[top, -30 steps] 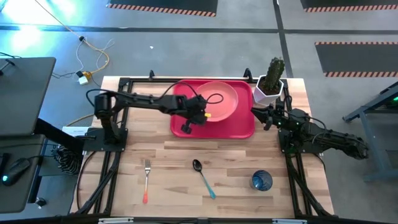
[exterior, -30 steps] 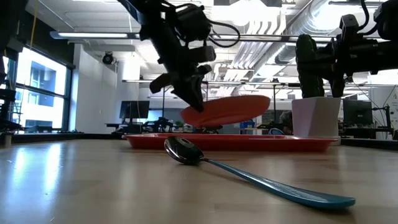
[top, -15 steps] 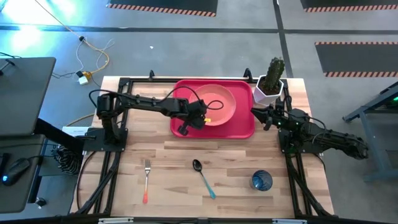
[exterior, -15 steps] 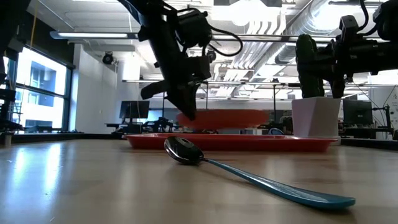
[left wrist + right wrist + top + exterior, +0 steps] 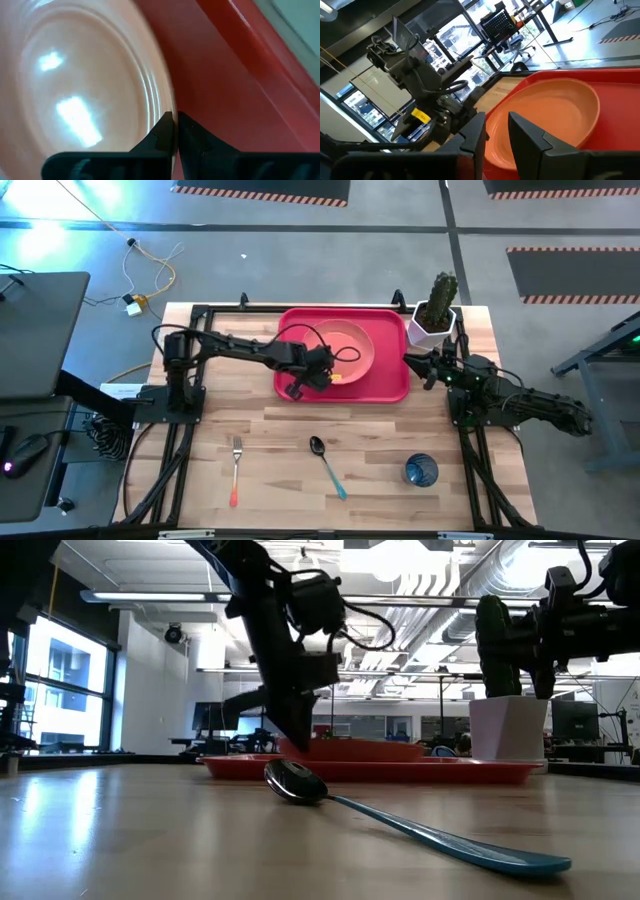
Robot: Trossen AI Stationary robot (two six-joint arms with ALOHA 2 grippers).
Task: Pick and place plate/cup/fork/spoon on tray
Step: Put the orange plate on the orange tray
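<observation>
The salmon-pink plate (image 5: 350,345) lies in the red tray (image 5: 390,385) at the table's far middle. My left gripper (image 5: 318,372) is shut on the plate's near-left rim, low over the tray; it also shows in the low view (image 5: 293,743). My right gripper (image 5: 412,360) hangs open and empty off the tray's right edge. The fork (image 5: 236,468), the spoon (image 5: 326,464) and the blue cup (image 5: 420,470) lie on the bare wood near the front edge. My left gripper pinches the plate's raised rim (image 5: 167,107) between its two fingers, one on the plate's inner side and one on its outer side. The fingers slant down from the table's left. The plate sits level, down at the tray's floor (image 5: 350,750).
A white pot with a green cactus (image 5: 437,315) stands at the tray's far right corner, just behind my right gripper. The tray's right part beside the plate is bare. Black frame rails run along the table's left, right and far edges.
My left gripper has gone down and a little toward the table's left edge with the plate. The plate was tilted and lifted above the tray; it has levelled out and now lies down in the tray. My right arm has kept still.
</observation>
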